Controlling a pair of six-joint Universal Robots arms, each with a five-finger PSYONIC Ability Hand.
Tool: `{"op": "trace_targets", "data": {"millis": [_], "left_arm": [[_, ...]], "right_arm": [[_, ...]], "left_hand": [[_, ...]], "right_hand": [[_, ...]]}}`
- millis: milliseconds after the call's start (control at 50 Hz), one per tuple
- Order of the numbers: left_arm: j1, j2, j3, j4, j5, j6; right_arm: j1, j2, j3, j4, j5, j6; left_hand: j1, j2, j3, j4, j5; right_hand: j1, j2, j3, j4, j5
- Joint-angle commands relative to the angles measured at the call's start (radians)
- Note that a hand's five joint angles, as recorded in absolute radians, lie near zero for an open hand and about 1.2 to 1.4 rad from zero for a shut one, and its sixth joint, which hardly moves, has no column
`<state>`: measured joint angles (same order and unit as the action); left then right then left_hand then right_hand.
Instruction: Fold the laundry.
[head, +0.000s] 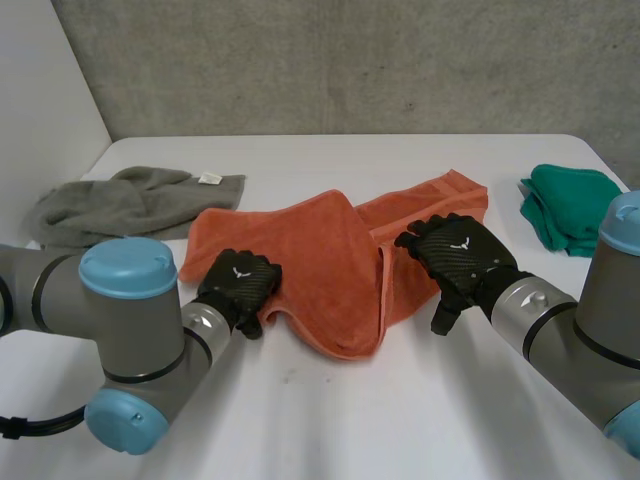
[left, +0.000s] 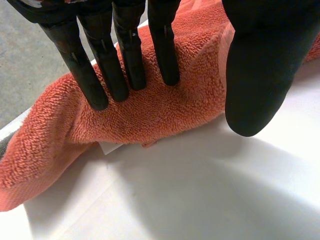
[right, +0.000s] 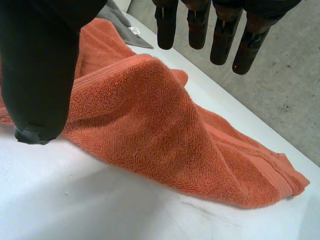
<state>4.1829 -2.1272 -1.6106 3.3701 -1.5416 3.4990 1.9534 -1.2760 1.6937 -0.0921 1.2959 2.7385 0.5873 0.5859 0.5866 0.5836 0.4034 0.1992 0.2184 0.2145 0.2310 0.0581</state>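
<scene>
A rumpled orange towel (head: 330, 275) lies loosely doubled, with the left hand (head: 240, 285) pressing straight fingers on its 8 o'clock edge and the right hand (head: 460, 255) open-fingered at 3 o'clock.

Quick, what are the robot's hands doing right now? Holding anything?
Left hand: open, fingers resting on the orange towel.
Right hand: open, over the towel, holding nothing.

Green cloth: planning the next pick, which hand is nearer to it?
Right. The right hand is at the orange towel's end toward the green cloth; the left hand presses the towel's opposite edge, farther away.
</scene>
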Motion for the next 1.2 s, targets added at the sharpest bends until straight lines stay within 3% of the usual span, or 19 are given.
{"op": "trace_targets", "data": {"millis": [20,180,260,300,320,520,660,720,780,800,820,940,1000,1100,1200], "left_arm": [[-0.012,-0.051,0.052,-0.003,-0.003,0.000],[-0.043,-0.089,0.090,-0.011,-0.002,-0.003],[-0.050,-0.089,0.104,-0.009,-0.005,-0.008],[-0.050,-0.089,0.115,-0.009,-0.011,-0.020],[-0.050,-0.089,0.116,-0.009,-0.011,-0.024],[-0.041,-0.002,0.069,-0.034,-0.058,-0.080],[-0.006,0.091,-0.018,-0.067,-0.054,-0.072],[0.026,0.139,-0.060,-0.077,-0.052,-0.071],[0.039,0.174,-0.075,-0.084,-0.052,-0.071],[0.039,0.182,-0.075,-0.087,-0.052,-0.071],[0.040,0.200,-0.075,-0.097,-0.052,-0.071],[0.040,0.288,-0.057,-0.147,-0.049,-0.071],[0.040,0.361,-0.035,-0.172,-0.046,-0.067],[0.043,0.483,0.012,-0.193,-0.045,-0.067],[0.071,0.582,0.052,-0.247,-0.043,-0.052]], "right_arm": [[-0.001,0.004,-0.002,0.000,0.002,-0.011],[-0.014,0.010,-0.054,-0.001,-0.003,-0.112],[-0.014,0.030,-0.114,0.002,-0.021,-0.249],[-0.011,0.052,-0.164,0.006,-0.044,-0.345],[-0.010,0.063,-0.184,0.012,-0.055,-0.376],[-0.002,0.303,-0.535,0.360,-0.282,-0.655],[-0.002,0.478,-0.718,0.488,-0.274,-0.756],[-0.001,0.523,-0.755,0.489,-0.250,-0.781],[-0.001,0.564,-0.795,0.488,-0.196,-0.797],[-0.001,0.567,-0.811,0.486,-0.179,-0.787],[-0.001,0.566,-0.819,0.486,-0.173,-0.781],[-0.005,0.492,-0.775,0.500,-0.145,-0.735],[-0.013,0.359,-0.685,0.499,-0.129,-0.657],[-0.028,0.073,-0.571,0.503,0.012,-0.469],[-0.060,-0.098,-0.471,0.590,0.108,-0.433]], "left_hand": [[0.090,0.091,0.091,0.094,0.099],[0.181,0.182,0.181,0.184,0.190],[0.462,0.464,0.463,0.466,0.471],[0.772,0.773,0.773,0.776,0.781],[0.809,0.810,0.809,0.812,0.818],[0.809,0.810,0.810,0.813,0.818],[0.809,0.810,0.810,0.813,0.818],[0.809,0.810,0.810,0.813,0.818],[0.809,0.810,0.810,0.813,0.818],[0.809,0.810,0.810,0.813,0.818],[0.809,0.810,0.810,0.813,0.818],[0.809,0.810,0.810,0.813,0.818],[0.809,0.810,0.810,0.813,0.818],[0.809,0.810,0.810,0.813,0.818],[0.809,0.810,0.810,0.813,0.818]], "right_hand": [[-0.025,-0.044,-0.040,-0.056,-0.058],[-0.025,-0.044,-0.040,-0.056,-0.058],[-0.025,-0.044,-0.040,-0.056,-0.058],[-0.025,-0.044,-0.040,-0.056,-0.058],[-0.025,-0.044,-0.040,-0.056,-0.058],[-0.025,-0.044,-0.040,-0.056,-0.058],[-0.024,-0.043,-0.039,-0.056,-0.057],[0.129,0.110,0.114,0.097,0.095],[0.729,0.710,0.714,0.697,0.696],[1.068,1.049,1.053,1.037,1.035],[1.196,1.177,1.180,1.164,1.162],[1.197,1.178,1.182,1.165,1.164],[1.197,1.178,1.182,1.165,1.164],[1.197,1.178,1.182,1.165,1.164],[1.197,1.178,1.182,1.165,1.164]]}}
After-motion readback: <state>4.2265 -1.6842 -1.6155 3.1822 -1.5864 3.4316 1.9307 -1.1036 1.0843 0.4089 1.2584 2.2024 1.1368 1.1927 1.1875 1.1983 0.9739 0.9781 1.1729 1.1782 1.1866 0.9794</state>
